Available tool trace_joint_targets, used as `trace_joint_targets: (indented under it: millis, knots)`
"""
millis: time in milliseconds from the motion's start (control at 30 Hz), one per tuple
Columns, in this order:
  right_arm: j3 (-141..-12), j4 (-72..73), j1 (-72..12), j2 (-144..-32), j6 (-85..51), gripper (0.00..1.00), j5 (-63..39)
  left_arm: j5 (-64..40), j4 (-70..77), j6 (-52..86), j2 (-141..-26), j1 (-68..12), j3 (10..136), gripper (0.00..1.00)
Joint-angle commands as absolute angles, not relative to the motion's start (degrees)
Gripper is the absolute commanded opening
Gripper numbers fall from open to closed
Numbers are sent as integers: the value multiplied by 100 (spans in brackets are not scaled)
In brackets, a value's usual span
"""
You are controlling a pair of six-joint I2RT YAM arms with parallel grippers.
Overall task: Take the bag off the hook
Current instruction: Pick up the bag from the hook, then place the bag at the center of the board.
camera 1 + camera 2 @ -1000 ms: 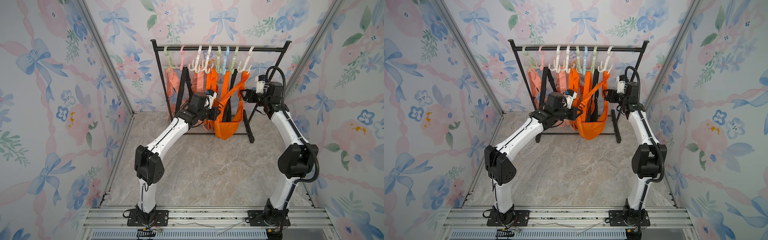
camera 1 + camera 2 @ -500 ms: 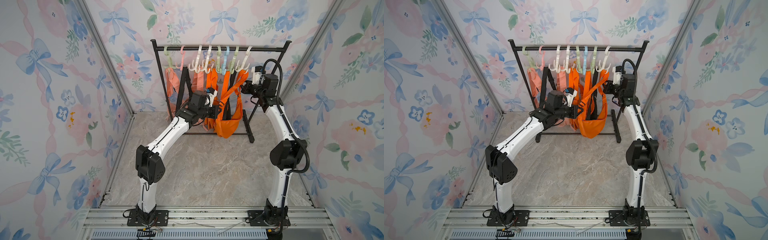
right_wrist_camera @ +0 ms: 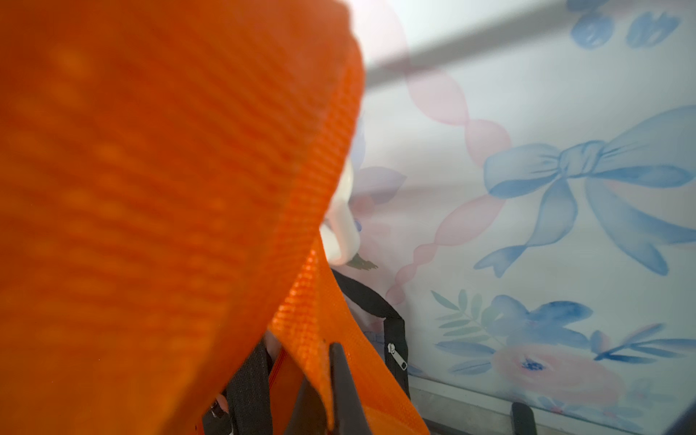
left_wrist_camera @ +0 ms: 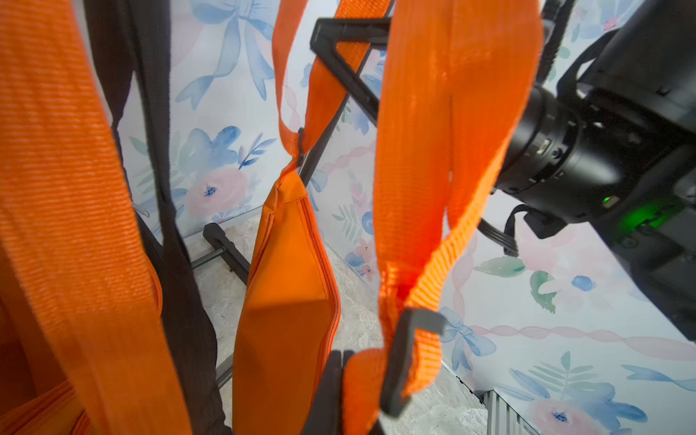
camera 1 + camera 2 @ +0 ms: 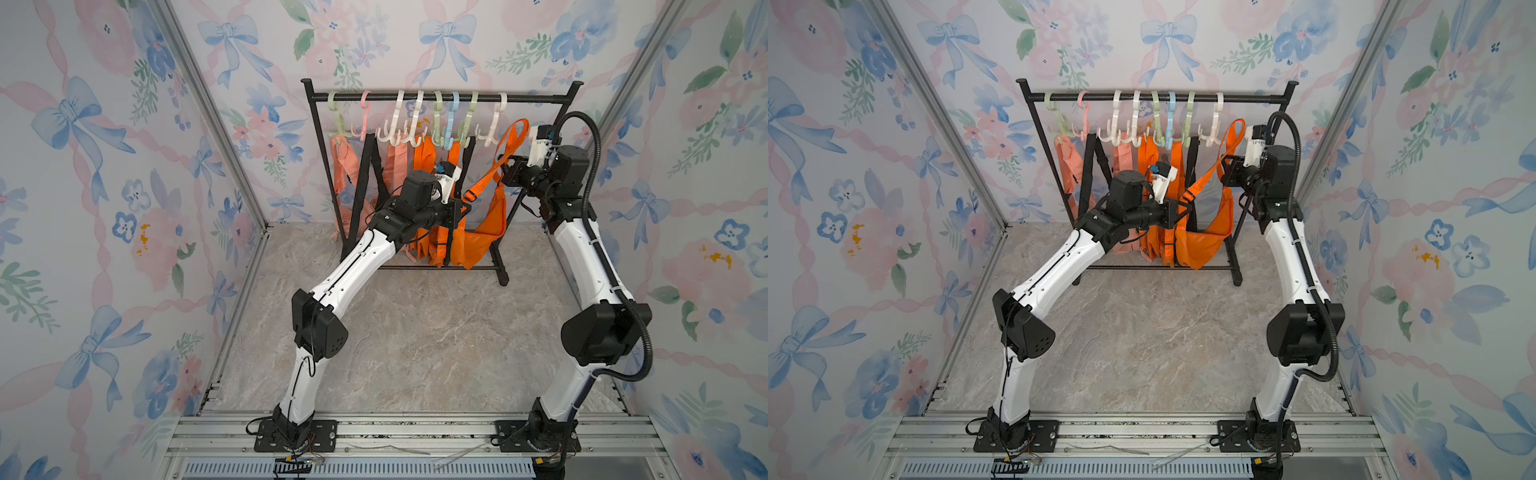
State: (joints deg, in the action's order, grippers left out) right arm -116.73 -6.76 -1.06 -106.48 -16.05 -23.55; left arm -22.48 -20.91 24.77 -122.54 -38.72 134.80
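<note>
The orange bag (image 5: 478, 245) (image 5: 1204, 245) hangs low in front of the rack. Its long strap (image 5: 515, 133) (image 5: 1235, 133) loops up just right of the white hook (image 5: 496, 126) (image 5: 1216, 124) and looks apart from it. My right gripper (image 5: 505, 166) (image 5: 1224, 166) is shut on the strap below that loop. In the right wrist view the strap (image 3: 150, 188) fills the left half of the frame, pinched in the right gripper (image 3: 328, 399), with the white hook (image 3: 341, 226) behind it. My left gripper (image 5: 463, 206) (image 4: 341, 395) is shut on the strap beside its black buckle (image 4: 406, 357).
The black rack (image 5: 415, 97) carries several coloured hooks with peach bags (image 5: 345, 166), black straps (image 5: 365, 166) and another orange bag (image 5: 424, 162). Its foot (image 5: 500, 270) stands on the marble floor (image 5: 415, 332). Wallpapered walls close in on both sides.
The right gripper shut on the orange strap, rose, then moved right, carrying the loop off the white hook. The bag swung right with it. The left arm rose and moved right too.
</note>
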Motion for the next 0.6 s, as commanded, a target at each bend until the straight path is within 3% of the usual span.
trace_joint_targets:
  millis: [0, 133, 333, 567]
  knots:
    - [-11683, -554, -52, -10488, -1675, 1, -2402, -2364, -1986, 2558, -12363, -3944, 13758, 7]
    - [-11476, -589, -111, -10306, -1671, 1, -2479, -2355, -1987, 2549, -12267, -3964, 13702, 7]
    - [-10155, -341, -179, -9352, -1423, 1, -2083, -2204, -1986, 2418, -11792, -3942, 13036, 8]
    - [-8622, -630, -263, -7736, -994, 1, -754, -1911, -1987, 2487, -11098, -3746, 12048, 7]
